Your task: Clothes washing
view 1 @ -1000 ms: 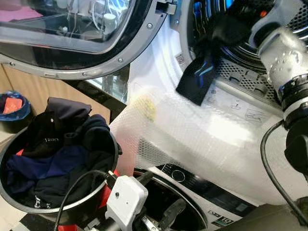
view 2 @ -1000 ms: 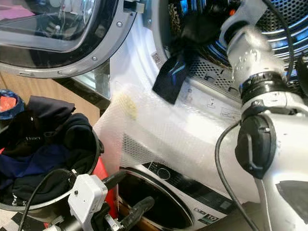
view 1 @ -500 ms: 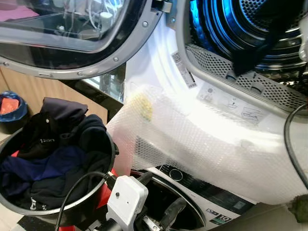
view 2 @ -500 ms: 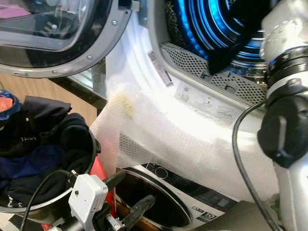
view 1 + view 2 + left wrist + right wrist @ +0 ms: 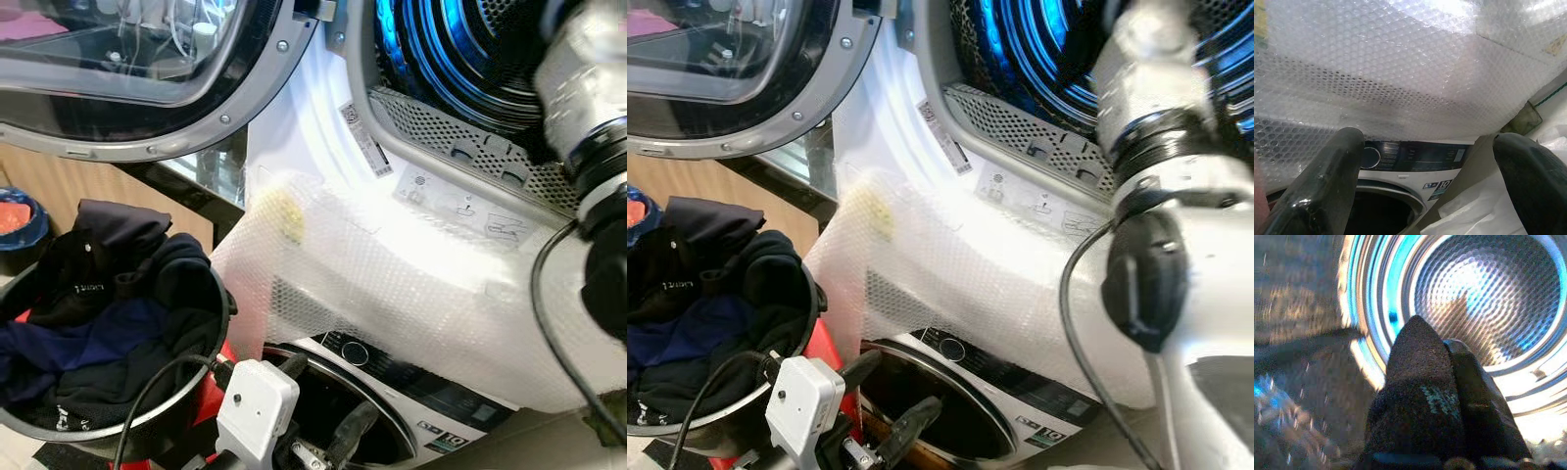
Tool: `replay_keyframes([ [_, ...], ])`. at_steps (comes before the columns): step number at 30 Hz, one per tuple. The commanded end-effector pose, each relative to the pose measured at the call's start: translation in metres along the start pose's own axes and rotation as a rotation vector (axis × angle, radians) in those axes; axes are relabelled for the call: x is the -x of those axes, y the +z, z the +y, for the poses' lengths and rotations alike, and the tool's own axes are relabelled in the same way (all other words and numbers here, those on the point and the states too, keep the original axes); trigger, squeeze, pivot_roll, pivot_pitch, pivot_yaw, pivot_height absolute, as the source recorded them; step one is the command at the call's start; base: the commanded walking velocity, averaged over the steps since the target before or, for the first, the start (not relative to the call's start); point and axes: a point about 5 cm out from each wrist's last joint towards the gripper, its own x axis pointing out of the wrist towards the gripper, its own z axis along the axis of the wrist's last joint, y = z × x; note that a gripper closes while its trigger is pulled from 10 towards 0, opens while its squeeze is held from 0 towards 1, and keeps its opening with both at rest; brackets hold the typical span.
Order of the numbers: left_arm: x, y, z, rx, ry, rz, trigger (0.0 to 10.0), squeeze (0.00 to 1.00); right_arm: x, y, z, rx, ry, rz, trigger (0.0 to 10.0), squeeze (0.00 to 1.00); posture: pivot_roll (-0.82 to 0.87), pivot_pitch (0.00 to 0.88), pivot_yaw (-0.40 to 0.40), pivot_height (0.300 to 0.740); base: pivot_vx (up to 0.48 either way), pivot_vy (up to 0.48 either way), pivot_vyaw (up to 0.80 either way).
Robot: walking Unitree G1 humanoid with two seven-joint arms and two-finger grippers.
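Dark garment now drum-deep, right pincer clamped.

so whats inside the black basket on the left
Dark clothes fill the basket: black pieces over a navy one. Whatever lies beneath them is covered.

Silver textured right forearm with black ring collar and black oval joint cover; black cables loop beside it. White boxy camera housing above the left end effector's glossy black fingers.
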Motion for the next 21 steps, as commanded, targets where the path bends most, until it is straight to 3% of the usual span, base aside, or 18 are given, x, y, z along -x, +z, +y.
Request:
replay_keyframes([
  [1,0.001,0.003,-0.005,0.01,-0.012,-0.01,10.0,0.0,0.0,-0.01,-0.005,0.084,-0.001,0.048,10.0,0.0,0.22,0.136,-0.262,0.74,0.0,0.0,0.0],
  [6,0.001,0.003,-0.005,0.012,-0.01,-0.01,10.0,0.0,0.001,-0.021,-0.008,0.063,-0.032,0.115,10.0,0.0,0.22,0.127,-0.264,0.74,0.0,0.0,0.0],
  [10,0.0,0.003,-0.004,0.016,-0.003,-0.012,10.0,0.0,0.0,-0.024,-0.026,0.078,-0.139,0.147,10.0,0.0,0.22,0.121,-0.262,0.74,0.0,0.0,0.0],
  [16,-0.001,0.003,-0.002,0.019,0.005,-0.014,10.0,0.0,0.001,-0.031,-0.04,-0.016,-0.235,0.216,10.0,0.0,0.22,0.103,-0.256,0.74,0.0,0.0,0.0],
  [18,-0.002,0.003,-0.001,0.021,0.011,-0.018,10.0,0.0,0.002,-0.029,-0.055,-0.044,-0.351,0.216,10.0,0.0,0.22,0.102,-0.252,0.74,0.0,0.0,0.0],
  [21,-0.002,0.004,0.0,0.021,0.013,-0.018,10.0,0.0,0.002,-0.03,-0.064,-0.063,-0.414,0.22,10.0,0.0,0.22,0.098,-0.247,0.74,0.0,0.0,0.0],
])
